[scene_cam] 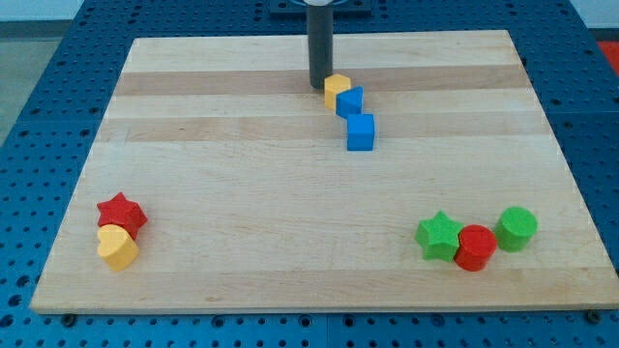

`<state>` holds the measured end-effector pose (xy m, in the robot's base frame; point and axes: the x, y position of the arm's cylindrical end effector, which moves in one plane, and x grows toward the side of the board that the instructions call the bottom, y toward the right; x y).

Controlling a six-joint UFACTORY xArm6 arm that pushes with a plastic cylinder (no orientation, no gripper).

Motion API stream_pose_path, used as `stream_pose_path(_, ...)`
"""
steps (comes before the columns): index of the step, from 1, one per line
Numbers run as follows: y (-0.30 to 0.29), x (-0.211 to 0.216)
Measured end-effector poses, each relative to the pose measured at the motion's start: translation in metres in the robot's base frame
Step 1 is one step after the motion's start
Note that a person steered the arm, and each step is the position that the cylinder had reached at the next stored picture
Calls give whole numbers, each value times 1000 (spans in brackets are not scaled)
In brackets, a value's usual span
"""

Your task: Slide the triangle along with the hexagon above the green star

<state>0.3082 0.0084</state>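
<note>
My tip (318, 87) rests on the board near the view's top centre, touching or almost touching the left side of the yellow hexagon (337, 89). A blue block (350, 101), which looks like the triangle, sits against the hexagon's lower right. A blue cube (361, 132) lies just below it. The green star (439, 235) is far off at the view's bottom right.
A red cylinder (475, 247) touches the green star's right side, with a green cylinder (516, 228) beside it. A red star (122, 213) and a yellow heart (117, 247) sit together at the bottom left. The wooden board (242, 174) lies on a blue perforated table.
</note>
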Motion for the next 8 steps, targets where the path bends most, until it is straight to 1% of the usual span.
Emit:
stream_pose_path(3, 73, 61)
stream_pose_path(5, 126, 84)
stream_pose_path(6, 143, 110)
stream_pose_path(8, 145, 162)
